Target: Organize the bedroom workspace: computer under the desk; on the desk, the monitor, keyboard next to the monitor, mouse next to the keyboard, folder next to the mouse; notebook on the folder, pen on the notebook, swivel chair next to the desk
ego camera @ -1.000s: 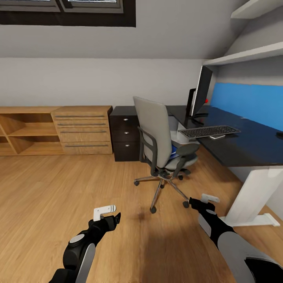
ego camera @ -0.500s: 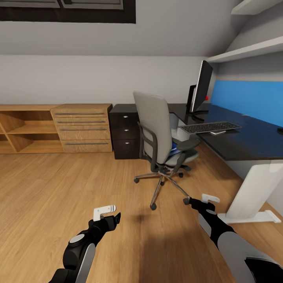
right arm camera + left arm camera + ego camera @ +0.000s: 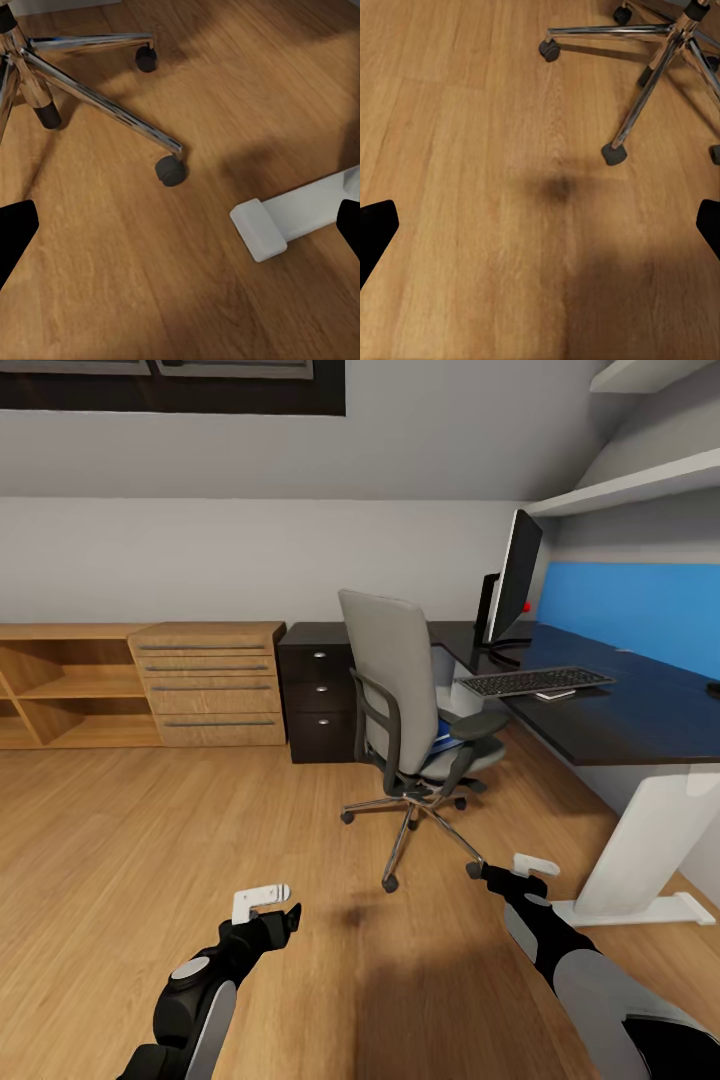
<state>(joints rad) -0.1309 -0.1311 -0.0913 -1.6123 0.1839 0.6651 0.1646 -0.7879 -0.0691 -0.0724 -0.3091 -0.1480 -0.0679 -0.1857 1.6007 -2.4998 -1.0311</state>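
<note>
Beside the glossy black worktop (image 3: 640,720): grey upholstered swivel chair (image 3: 400,700).
Flat blue folder (image 3: 443,738) on its seat; both grippers' fingers (image 3: 376,232) spread wide over oak planks.

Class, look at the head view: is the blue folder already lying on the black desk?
No, the blue folder lies on the seat of the swivel chair, not on the desk.

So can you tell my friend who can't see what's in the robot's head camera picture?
A grey swivel chair with something blue on its seat stands on a wooden floor beside a long black desk holding a monitor and a keyboard. Low down, the left tool and right tool hang over the floor, holding nothing.
</note>
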